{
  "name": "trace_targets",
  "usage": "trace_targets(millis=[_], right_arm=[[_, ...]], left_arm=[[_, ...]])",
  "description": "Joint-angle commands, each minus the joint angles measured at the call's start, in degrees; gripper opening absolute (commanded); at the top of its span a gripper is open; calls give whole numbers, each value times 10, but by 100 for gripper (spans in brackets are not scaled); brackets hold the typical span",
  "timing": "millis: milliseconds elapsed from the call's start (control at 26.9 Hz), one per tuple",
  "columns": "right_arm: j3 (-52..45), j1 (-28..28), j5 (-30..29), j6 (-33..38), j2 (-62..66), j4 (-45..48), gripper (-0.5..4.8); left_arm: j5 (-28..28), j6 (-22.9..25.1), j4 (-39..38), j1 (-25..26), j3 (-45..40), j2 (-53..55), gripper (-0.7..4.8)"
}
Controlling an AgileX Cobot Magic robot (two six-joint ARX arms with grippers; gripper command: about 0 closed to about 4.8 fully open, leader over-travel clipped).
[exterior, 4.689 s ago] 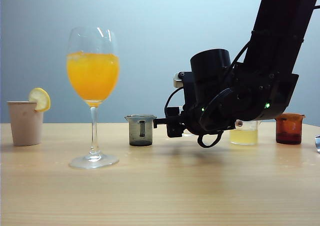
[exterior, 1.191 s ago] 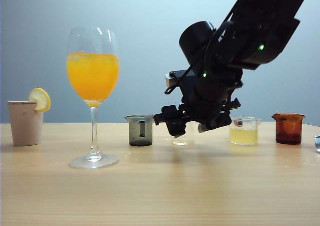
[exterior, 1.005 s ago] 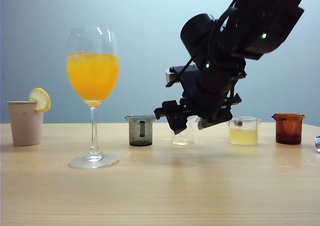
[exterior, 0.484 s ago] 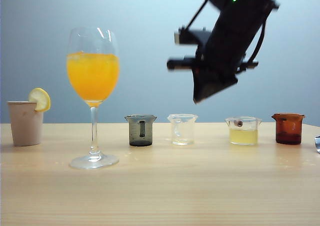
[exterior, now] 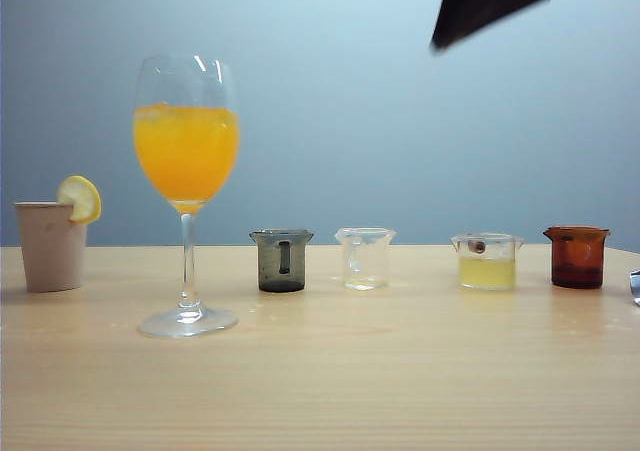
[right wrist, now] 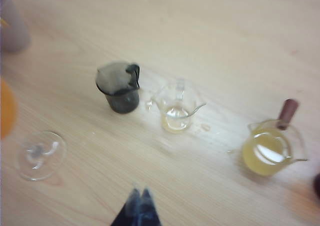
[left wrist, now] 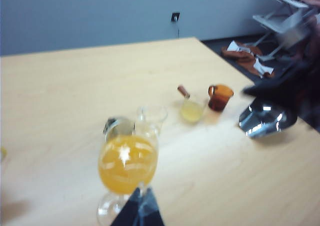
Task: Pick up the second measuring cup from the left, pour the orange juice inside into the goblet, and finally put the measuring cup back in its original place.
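While both grippers hang high, the second measuring cup stands alone.

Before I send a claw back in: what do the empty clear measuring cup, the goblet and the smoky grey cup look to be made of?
The clear measuring cup looks like colourless glass: the table shows through its walls and the rim glints.
The goblet looks like thin glossy glass, with bright highlights on the bowl and foot.
The smoky grey cup is translucent and tinted: glass or plastic, hard to tell.
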Motion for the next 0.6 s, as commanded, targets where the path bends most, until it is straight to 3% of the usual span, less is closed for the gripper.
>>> trace_targets(millis=[37, 298, 484, 595], right_arm=[[0, 1, -5, -4, -54, -37, -6], [-99, 0, 6, -15, -220, 21, -5], [-255, 0, 18, -17, -403, 117, -6], [-295, -1, 27, -17, -459, 117, -5]], left_arm=[[1, -5, -41, -1, 1, -11, -6], [-15, 37, -64, -1, -30, -53, -6], [-35, 41, 11, -1, -142, -150, -6], [-43, 43, 46, -1, -190, -190, -6]])
